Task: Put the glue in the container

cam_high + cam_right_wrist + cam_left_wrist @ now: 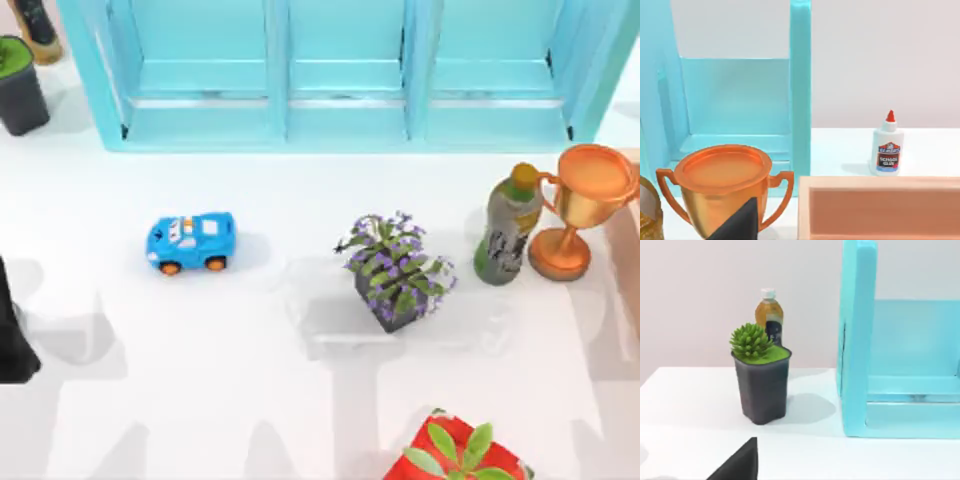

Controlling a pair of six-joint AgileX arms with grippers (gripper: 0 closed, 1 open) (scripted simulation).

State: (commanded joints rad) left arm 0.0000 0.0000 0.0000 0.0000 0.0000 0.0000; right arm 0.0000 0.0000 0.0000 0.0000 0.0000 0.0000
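Two arms were on record, both held low at the near edge of the table: the left gripper (740, 462) at the left side and the right gripper (737, 222) at the right, each seen as a dark wedge whose opening could not be told. Nearest stood a red pot (455, 455) with green leaves. Mid-table, left to right: blue toy car (190, 241), purple flower pot (395, 270), green bottle (508, 225), copper trophy (722, 187). Just right of the trophy lay the wooden container (880, 207), open-topped. Beyond it, apart from its far wall and right of the teal shelf (800, 90), the glue (887, 145) stood upright, red cap uppermost. Far left: a dark succulent pot (760, 385) with an amber bottle (769, 312) behind. Step judged in hand: the reach for the glue, best done by the right arm, travelling high over the container, well clear of the trophy, gripping the bottle's body below the cap.
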